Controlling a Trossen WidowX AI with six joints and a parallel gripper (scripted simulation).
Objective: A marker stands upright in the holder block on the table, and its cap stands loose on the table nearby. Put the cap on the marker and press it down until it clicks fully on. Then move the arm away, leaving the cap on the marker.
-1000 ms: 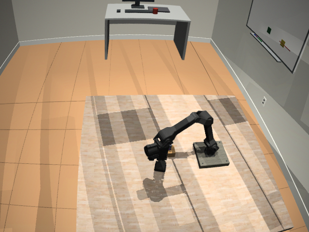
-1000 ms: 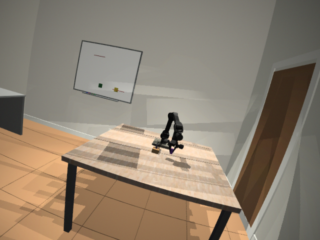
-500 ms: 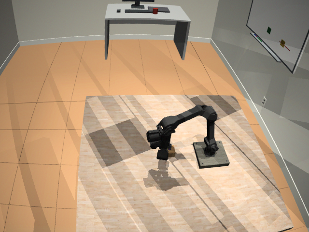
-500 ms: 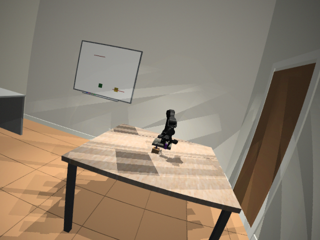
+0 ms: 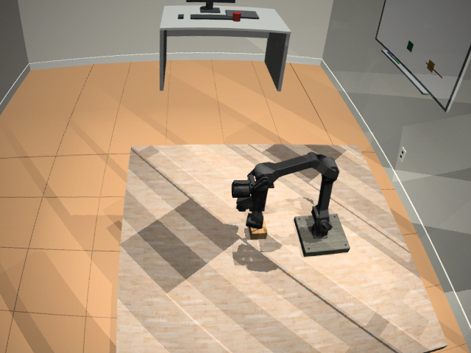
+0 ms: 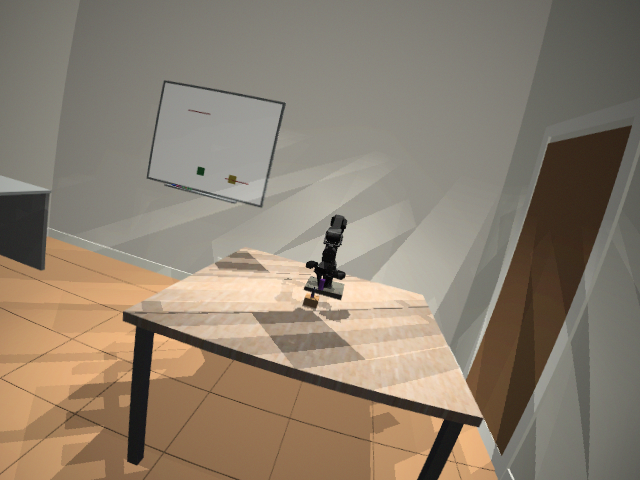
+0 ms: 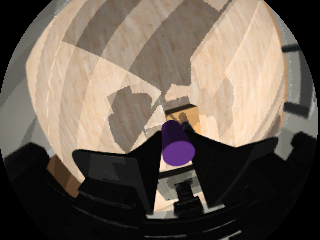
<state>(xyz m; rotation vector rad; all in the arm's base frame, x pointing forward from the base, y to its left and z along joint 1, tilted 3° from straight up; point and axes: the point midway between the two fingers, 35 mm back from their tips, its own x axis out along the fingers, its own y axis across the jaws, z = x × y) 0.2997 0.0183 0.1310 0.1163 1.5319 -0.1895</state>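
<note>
Between the black fingers of the gripper (image 5: 255, 220) (image 6: 321, 284) (image 7: 177, 146), the purple cap (image 6: 322, 282) (image 7: 179, 153) is pinched, with its round end face turned toward the wrist camera. Just beyond the cap in the wrist view, the holder block (image 5: 258, 234) (image 6: 310, 301) (image 7: 192, 115) is seen, and the marker (image 6: 312, 292) (image 7: 185, 126) is held upright in it. The cap is carried above the level of the block and near the marker; in the exterior view it is shown up and to one side of the marker's upper end. The marker is left uncapped. Whether any contact is made between the two parts cannot be told. The cap is formed as a smooth, plain cylinder, shaded dark along its side and brighter on its flat end. The block is squared, with an orange-tan, wood-like top and browner sides. The table (image 5: 342, 290) (image 6: 403, 356) (image 7: 115, 65) is surfaced in pale, streaked wood grain, crossed by hard-edged shadows, and is supported on straight dark legs (image 6: 139, 392). The matte black arm (image 5: 293, 164) (image 6: 333, 236) is mounted on a square, grey-green base plate (image 5: 338, 244) (image 6: 337, 293) (image 7: 167, 188), on which a grained texture and small corner fasteners are visible from the top.
</note>
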